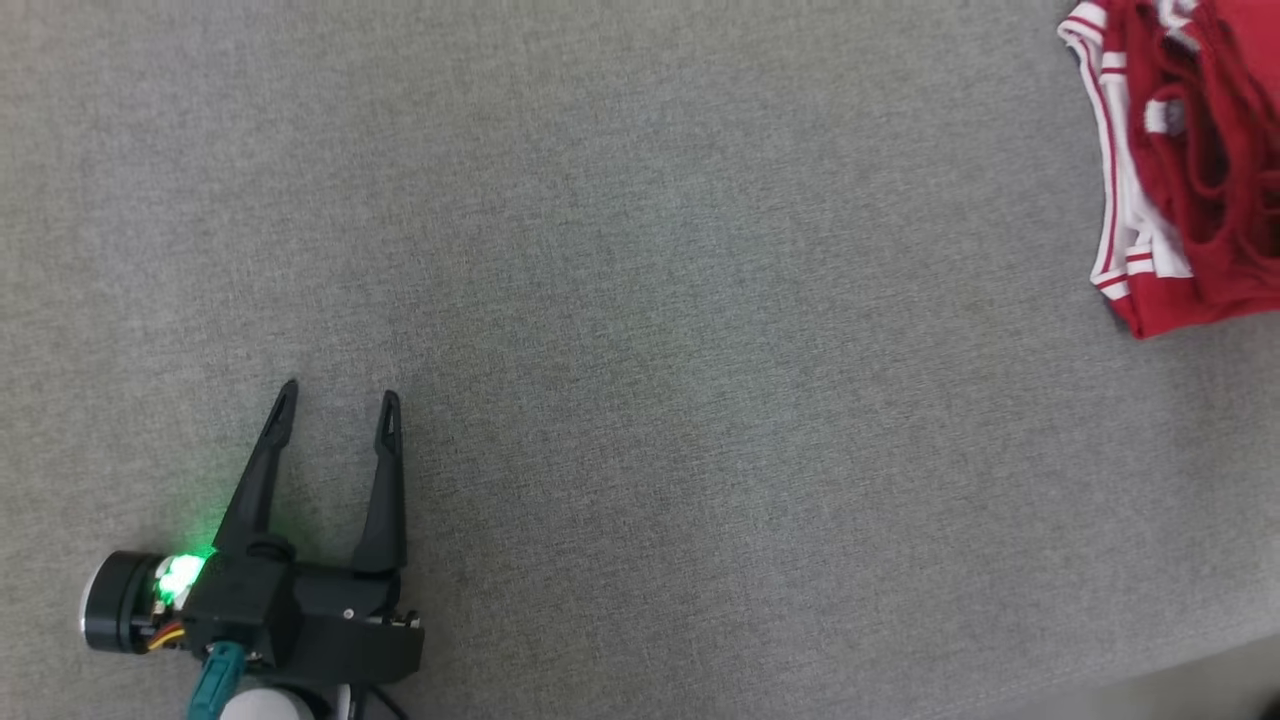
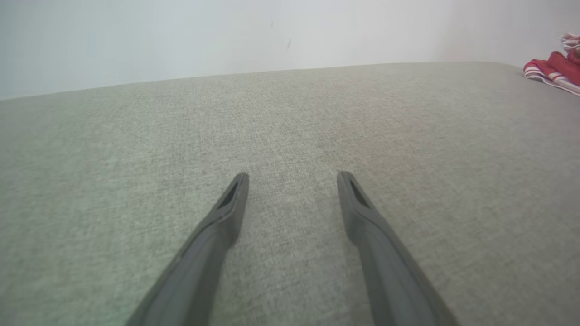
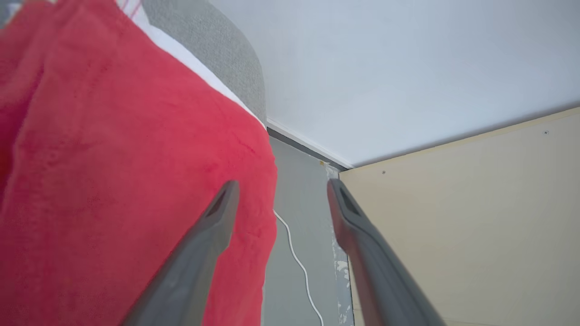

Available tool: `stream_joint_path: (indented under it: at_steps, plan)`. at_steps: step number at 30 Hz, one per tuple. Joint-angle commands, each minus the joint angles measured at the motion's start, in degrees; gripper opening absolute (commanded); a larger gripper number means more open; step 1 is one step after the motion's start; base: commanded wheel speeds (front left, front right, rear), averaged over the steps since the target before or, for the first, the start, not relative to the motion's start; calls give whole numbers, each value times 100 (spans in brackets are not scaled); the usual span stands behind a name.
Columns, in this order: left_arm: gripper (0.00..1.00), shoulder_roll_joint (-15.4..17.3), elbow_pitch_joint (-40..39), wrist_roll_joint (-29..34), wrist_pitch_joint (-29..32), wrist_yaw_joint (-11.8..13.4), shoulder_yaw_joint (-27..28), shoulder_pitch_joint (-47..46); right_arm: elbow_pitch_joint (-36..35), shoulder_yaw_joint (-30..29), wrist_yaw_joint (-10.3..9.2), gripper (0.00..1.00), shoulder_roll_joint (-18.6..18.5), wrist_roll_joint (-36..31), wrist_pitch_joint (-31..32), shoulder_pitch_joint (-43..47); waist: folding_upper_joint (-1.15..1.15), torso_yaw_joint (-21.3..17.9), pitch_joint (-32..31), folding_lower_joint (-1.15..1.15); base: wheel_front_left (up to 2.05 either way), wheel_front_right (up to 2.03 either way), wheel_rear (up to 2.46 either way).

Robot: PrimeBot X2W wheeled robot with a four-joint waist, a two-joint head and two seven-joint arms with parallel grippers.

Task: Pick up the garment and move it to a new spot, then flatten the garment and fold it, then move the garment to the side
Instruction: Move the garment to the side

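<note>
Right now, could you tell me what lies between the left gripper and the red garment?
Nothing: the head view shows only bare grey surface between the left gripper and the red garment.

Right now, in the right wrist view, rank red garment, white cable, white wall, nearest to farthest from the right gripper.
1. Red garment: left, beside the right gripper's left finger.
2. White cable: between the fingers, down on the floor.
3. White wall: upper right, farthest back.
</note>
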Motion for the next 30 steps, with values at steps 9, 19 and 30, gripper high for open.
stream_joint_path:
  at_steps: [9,19,30]
  plan:
    - [100,-214,-106,-528,-14,-185,-95,248,-870,-111,-16,100,933,-113,-1211,889,1,204,-1112,1,0,0,0]
    - [100,-333,93,-1135,-14,8,187,857,-1790,-423,-16,100,2193,346,-1830,2623,1,615,-2217,1,0,0,0]
    - [100,-335,362,-1223,-13,198,141,1185,-1816,-692,-16,100,3407,547,-2391,3727,1,881,-2685,1,0,0,0]
